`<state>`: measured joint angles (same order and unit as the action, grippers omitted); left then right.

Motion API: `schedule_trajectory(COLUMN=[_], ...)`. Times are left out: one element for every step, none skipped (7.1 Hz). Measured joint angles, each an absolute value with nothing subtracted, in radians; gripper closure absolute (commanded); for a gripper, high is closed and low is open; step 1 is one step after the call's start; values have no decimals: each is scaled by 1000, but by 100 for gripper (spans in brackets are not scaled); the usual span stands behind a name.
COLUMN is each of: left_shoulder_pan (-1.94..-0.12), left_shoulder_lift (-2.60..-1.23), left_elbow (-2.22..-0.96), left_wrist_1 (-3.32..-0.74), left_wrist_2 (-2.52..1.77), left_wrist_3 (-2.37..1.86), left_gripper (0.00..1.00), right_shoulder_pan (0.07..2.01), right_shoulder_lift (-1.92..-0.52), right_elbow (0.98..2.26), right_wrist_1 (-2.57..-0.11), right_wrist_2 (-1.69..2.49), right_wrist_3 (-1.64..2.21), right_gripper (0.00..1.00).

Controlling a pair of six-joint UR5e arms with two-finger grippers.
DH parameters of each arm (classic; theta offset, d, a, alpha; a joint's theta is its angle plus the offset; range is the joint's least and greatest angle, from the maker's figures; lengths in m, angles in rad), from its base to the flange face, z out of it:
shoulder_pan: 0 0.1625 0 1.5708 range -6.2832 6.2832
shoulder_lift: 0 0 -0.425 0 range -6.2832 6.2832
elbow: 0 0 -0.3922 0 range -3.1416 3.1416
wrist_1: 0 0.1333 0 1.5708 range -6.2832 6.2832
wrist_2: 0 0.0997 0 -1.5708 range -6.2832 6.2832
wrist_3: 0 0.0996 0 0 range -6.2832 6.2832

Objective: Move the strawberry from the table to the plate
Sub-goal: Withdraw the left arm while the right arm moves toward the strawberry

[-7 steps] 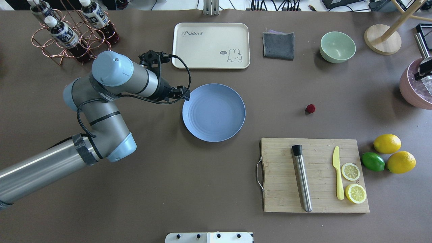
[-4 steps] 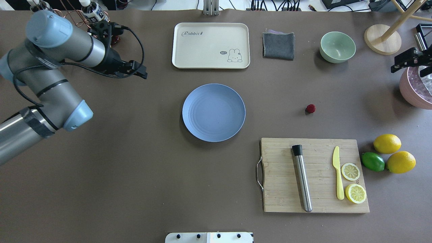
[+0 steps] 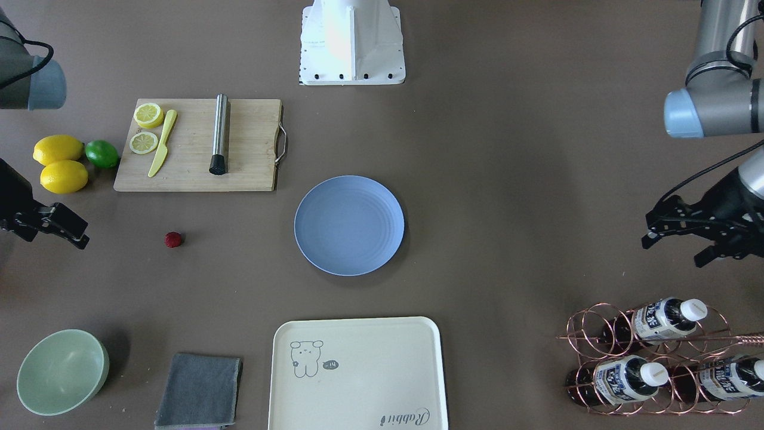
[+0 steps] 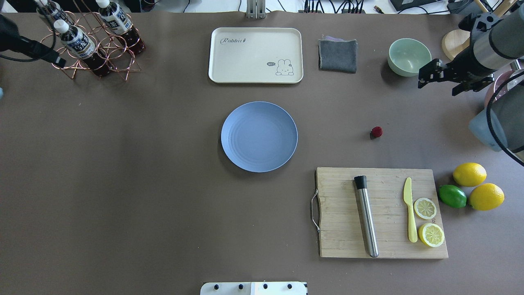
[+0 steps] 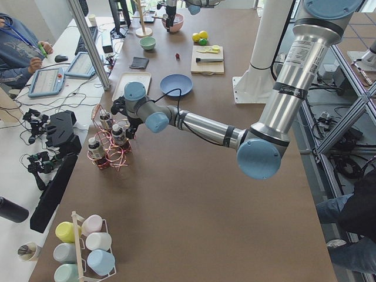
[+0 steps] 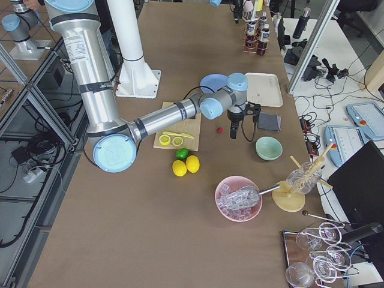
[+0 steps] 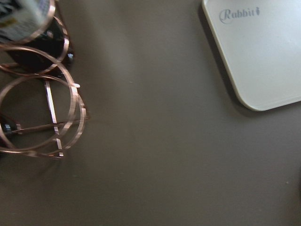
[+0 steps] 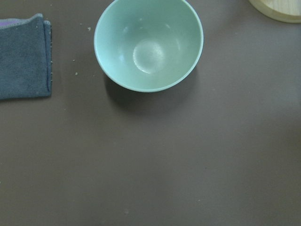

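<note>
Strawberry (image 4: 377,131) lay on the worktop (image 4: 163,205), well apart from the plate (image 4: 259,136).
Right tool (image 4: 439,84), near the green bowl (image 4: 409,57), and left tool (image 3: 673,246) hung with jaws spread, empty.

Bright, even light throughout.
The copper rack (image 7: 51,106) is rendered blurred; a soft shadow is cast on the bench (image 8: 150,165) below the bowl (image 8: 148,44).

My bench (image 4: 123,184) is matte grey-brown; the strawberry (image 4: 377,131) dark red and bumpy; the plate (image 4: 259,136) light blue with faint concentric rings.
</note>
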<state>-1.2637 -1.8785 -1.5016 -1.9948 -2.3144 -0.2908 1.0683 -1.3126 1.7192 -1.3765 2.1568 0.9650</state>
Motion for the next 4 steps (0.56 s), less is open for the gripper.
schedule_trajectory(left_shoulder_pan=[-1342,-1418,-1476,-1519], left_shoulder_lift=[-1848,-1833,-1827,-1828], left_elbow=[-1499,-1497,-1496,-1501], left_wrist_1=[-1916,-1796,-1663,-1512], left_wrist_2=[-2326,-2340,-2347,-2351], left_wrist_3=[-130,31,168,252], left_gripper=[1,1,1,1], right_shoulder_pan=[1024,977,926,871], right_shoulder_lift=[-1295,-1278,-1268,-1265], right_elbow=[1719,1718,1717,1715], right_wrist_1=[-1376,-1376,-1377,-1377], right_wrist_2=[2128,2092,2048,2010], right_wrist_3=[1010,1046,1072,1079], right_gripper=[1,1,1,0])
